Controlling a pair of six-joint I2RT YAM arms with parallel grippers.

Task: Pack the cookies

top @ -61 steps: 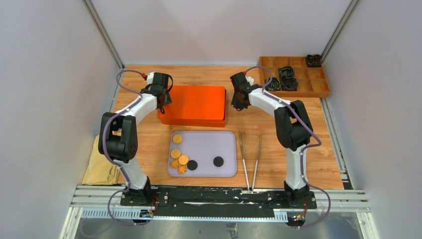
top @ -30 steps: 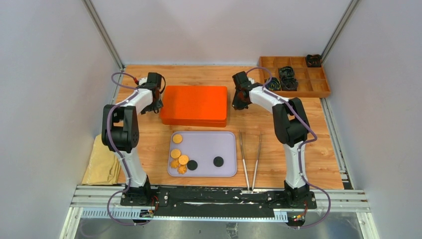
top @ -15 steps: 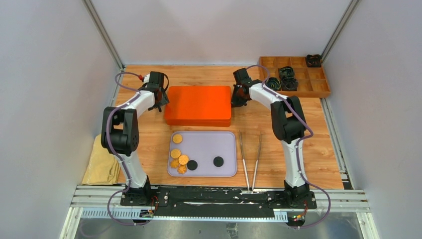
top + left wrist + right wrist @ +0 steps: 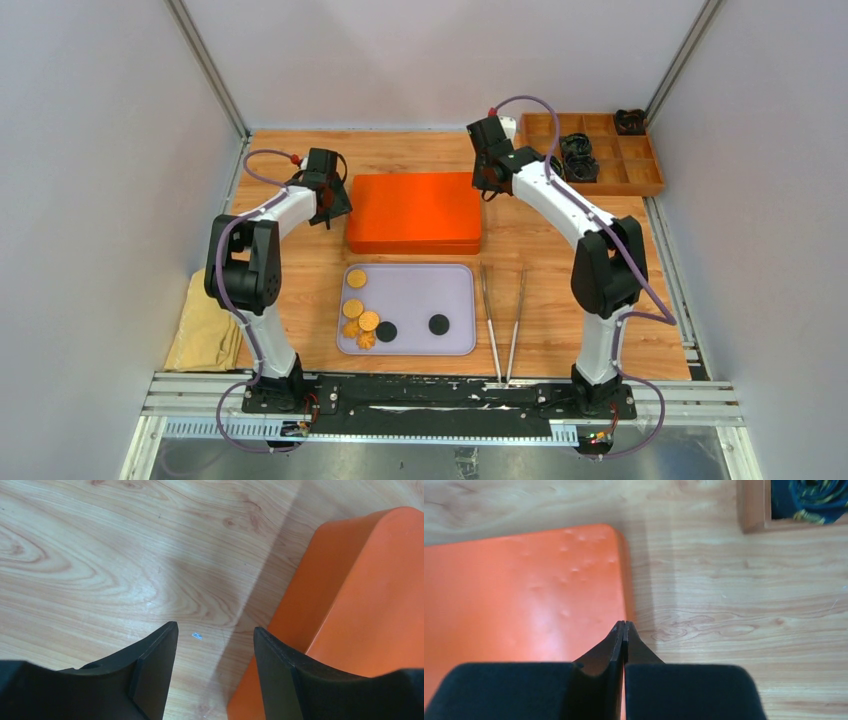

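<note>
Several golden-orange cookies (image 4: pixel 358 312) and two black cookies (image 4: pixel 438 324) lie on a lilac tray (image 4: pixel 455 290) near the front. A closed orange box (image 4: pixel 414 211) lies behind the tray. My left gripper (image 4: pixel 336 208) is open at the box's left end; in the left wrist view (image 4: pixel 215 635) its right finger touches the box's side (image 4: pixel 350 605). My right gripper (image 4: pixel 483 186) is shut and empty above the box's far right corner; in the right wrist view (image 4: pixel 624 626) its tips hang over the box's edge (image 4: pixel 524 595).
Metal tongs (image 4: pixel 503 318) lie right of the tray. A wooden compartment box (image 4: pixel 640 185) with dark items stands at the back right. A tan cloth (image 4: pixel 203 325) lies at the left edge. Grey walls close in both sides.
The orange box has slid to the right and straightened. My left gripper followed it rightward. My right gripper lifted up and back from the box's right end.
</note>
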